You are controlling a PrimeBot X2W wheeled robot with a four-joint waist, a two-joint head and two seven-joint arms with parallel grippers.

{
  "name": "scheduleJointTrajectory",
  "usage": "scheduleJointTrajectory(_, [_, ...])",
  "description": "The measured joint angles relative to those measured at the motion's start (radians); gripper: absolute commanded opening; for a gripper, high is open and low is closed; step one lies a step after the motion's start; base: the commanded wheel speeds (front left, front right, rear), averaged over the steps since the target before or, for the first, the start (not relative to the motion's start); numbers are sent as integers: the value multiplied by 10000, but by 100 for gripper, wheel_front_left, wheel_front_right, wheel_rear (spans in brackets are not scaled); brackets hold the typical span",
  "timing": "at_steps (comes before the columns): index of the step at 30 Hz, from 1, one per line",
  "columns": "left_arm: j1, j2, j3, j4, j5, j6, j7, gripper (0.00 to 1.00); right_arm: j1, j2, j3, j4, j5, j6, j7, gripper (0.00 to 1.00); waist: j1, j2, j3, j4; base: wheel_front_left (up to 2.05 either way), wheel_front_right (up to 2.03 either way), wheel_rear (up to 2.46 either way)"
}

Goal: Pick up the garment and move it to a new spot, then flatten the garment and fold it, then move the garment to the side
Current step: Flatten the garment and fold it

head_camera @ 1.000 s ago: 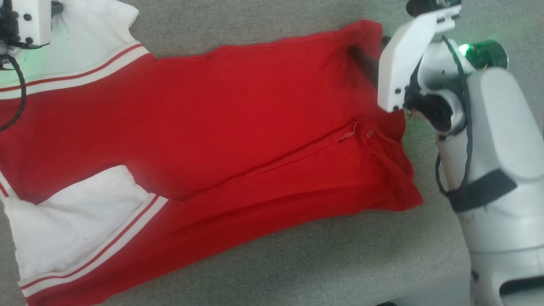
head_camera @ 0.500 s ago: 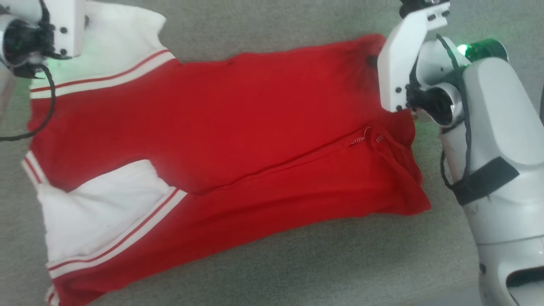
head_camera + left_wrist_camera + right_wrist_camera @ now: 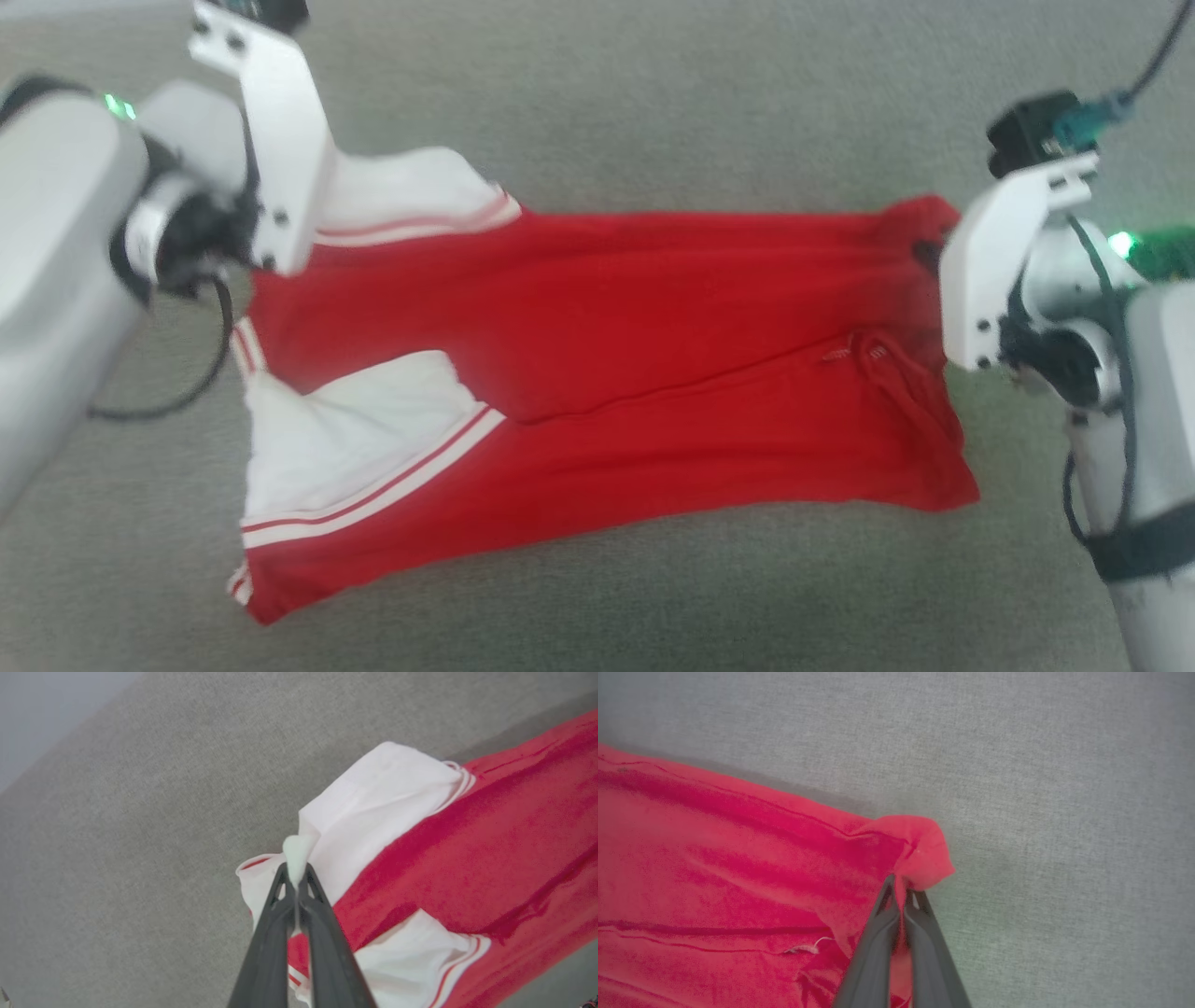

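Note:
The garment [image 3: 635,355], a red T-shirt with white striped sleeves, stretches across the grey surface, one long side folded over its middle. My left gripper [image 3: 295,877] is shut on the white far sleeve [image 3: 373,798], a tuft of white cloth poking out past its tips. My right gripper [image 3: 903,884] is shut on the red far hem corner [image 3: 924,847], which bunches over its tips. In the head view both pale wrists stand over the garment's far corners, the left one [image 3: 271,140] at the sleeve end and the right one [image 3: 999,271] at the hem end.
Grey fabric surface [image 3: 653,112] lies all round the garment, with open room beyond it and in front. A black cable [image 3: 187,392] loops under my left forearm.
The head camera has risen and pulled back, so the whole garment shows smaller. Both arms have lifted with the far corners gripped; the right gripper closed on the hem corner.

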Motion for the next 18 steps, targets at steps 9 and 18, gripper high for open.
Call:
scheduleJointTrajectory(9, [2504, 1553, 36, -4372, -593, 2015, 328, 0, 2272, -353, -698, -1900, 282, 0, 1158, 0, 1, 0, -834, 688, 0, 0, 0])
scheduleJointTrajectory(18, [4294, 1952, -167, -5417, -894, 2729, -217, 0, 3545, -90, -1223, -1868, 213, 0, 1549, 0, 1, 0, -1337, 958, 0, 0, 0])
